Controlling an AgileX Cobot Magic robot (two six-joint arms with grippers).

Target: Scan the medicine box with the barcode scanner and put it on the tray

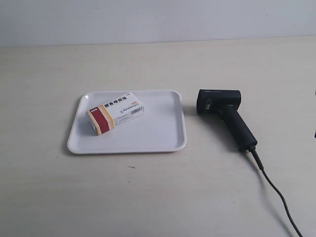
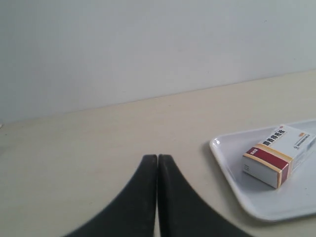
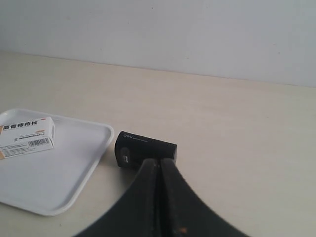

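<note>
On the table [image 1: 148, 197] the tray [image 1: 163, 138] sits to the left with the box [image 1: 115, 112] lying flat inside it, toward its far left corner. Just right of the tray lies the scanner [image 1: 224, 114], its cable [image 1: 276, 192] trailing off. The left tool [image 2: 157, 159] hangs above bare table beside the tray, fingers pressed together on nothing. The right tool [image 3: 159, 163] hovers over the scanner, likewise pressed together and empty.

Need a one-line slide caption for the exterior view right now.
Medicine box lying inside the white tray, barcode scanner resting on the table beside it, no pincer in frame.
</note>
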